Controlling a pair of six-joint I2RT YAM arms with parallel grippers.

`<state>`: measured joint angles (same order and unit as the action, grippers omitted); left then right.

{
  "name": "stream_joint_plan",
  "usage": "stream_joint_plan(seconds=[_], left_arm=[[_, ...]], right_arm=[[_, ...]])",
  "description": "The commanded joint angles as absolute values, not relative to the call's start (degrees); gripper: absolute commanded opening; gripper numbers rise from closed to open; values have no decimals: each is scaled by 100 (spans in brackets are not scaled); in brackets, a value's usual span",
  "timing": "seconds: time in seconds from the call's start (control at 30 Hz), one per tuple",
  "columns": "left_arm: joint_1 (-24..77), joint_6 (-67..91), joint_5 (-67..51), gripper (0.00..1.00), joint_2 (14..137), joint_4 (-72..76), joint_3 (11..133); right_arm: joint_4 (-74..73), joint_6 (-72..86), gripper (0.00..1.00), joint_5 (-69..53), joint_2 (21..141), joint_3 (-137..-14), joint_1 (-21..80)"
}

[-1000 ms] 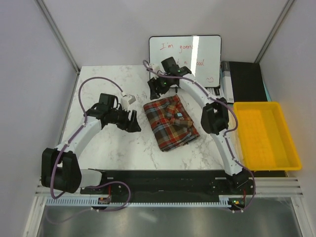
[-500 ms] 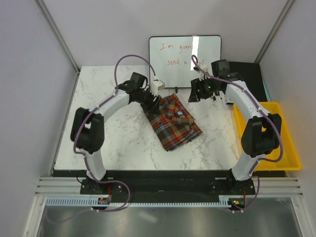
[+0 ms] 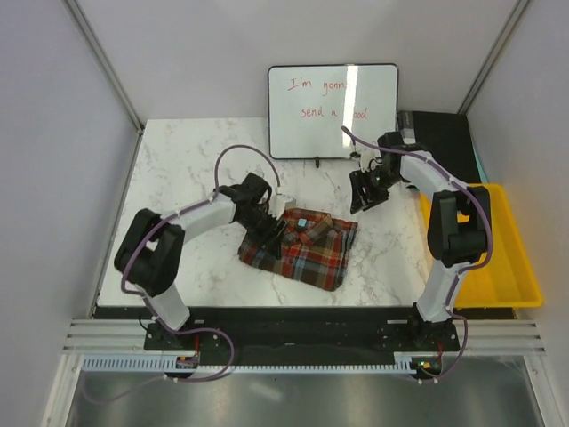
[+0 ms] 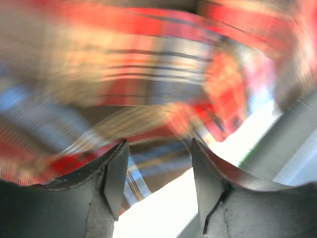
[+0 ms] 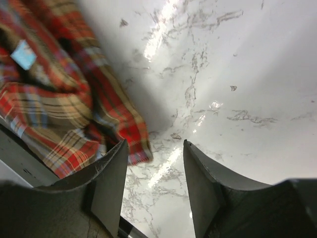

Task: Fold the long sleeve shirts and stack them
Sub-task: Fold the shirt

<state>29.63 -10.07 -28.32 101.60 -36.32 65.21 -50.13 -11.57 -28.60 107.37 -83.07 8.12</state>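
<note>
One folded plaid shirt [image 3: 307, 253], red-orange with dark and white checks and a small blue tag, lies in the middle of the marble table [image 3: 178, 178]. My left gripper [image 3: 271, 233] is low over the shirt's left part. In the left wrist view the left gripper [image 4: 157, 144] has its jaws apart, with the blurred plaid cloth [image 4: 148, 89] just beyond the tips. My right gripper [image 3: 364, 191] hangs open and empty above the bare table, right of the shirt's far corner. The right wrist view shows the right gripper [image 5: 153, 144] over marble, with the shirt [image 5: 59, 109] at the left.
A whiteboard [image 3: 333, 111] with red writing stands at the back edge. A yellow plastic bin [image 3: 480, 242] sits off the table's right side, with a black case [image 3: 440, 142] behind it. Grey walls enclose the left and right.
The shirt has shifted nearer and turned, and now lies wider across the table. My left gripper moved nearer along its left side. My right gripper came down and nearer.
</note>
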Motion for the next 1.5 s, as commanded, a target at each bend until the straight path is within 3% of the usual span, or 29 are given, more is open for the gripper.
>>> stream_joint_plan(seconds=[0.0,0.1,0.23,0.5,0.7,1.0,1.1,1.2,1.23,1.27,1.3,1.33,1.43,1.47], left_arm=[[3340,202,-3621,64,8634,-3438,5705],[2998,229,-3490,71,7797,-3217,5783],[2121,-631,-3470,81,7962,-3383,6195],[1626,-2083,-3595,79,9534,-3674,6837],[1196,-1916,-3577,72,10423,-3647,7409],[1134,-1609,-3814,71,10977,-3621,7602],[1125,-1521,-3797,71,11126,-3551,7638],[1108,-1459,-3946,66,11285,-3524,7708],[1099,-1468,-4086,62,11320,-3507,7725],[1090,-1468,-4139,56,11329,-3463,7743],[1072,-1398,-4183,49,11338,-3419,7743],[1003,-1337,-4244,30,11338,-3349,7726],[731,-941,-4315,6,11364,-3051,7603],[660,-888,-4307,2,11382,-2998,7576]], right_arm=[[-5273,-1556,56,-3137,11083,-8718,756],[-5282,-1556,57,-3357,11074,-8736,738],[-5221,-1556,52,-3716,11083,-8579,729],[-5010,-1529,54,-3754,11188,-8429,747],[-4843,-1556,53,-3815,11408,-8227,782],[-4948,-1670,54,-4289,11400,-8192,782],[-4966,-1696,50,-4324,11478,-8200,774],[-4896,-1679,32,-4193,11618,-8270,774],[-4878,-1687,18,-4140,11654,-8331,791],[-4808,-1687,12,-3957,11698,-8358,774],[-4764,-1688,7,-3877,11777,-8393,782],[-4738,-1705,0,-3798,11830,-8481,782],[-4544,-1705,0,-3385,12032,-8604,782],[-4353,-1644,0,-3314,12076,-8604,782]])
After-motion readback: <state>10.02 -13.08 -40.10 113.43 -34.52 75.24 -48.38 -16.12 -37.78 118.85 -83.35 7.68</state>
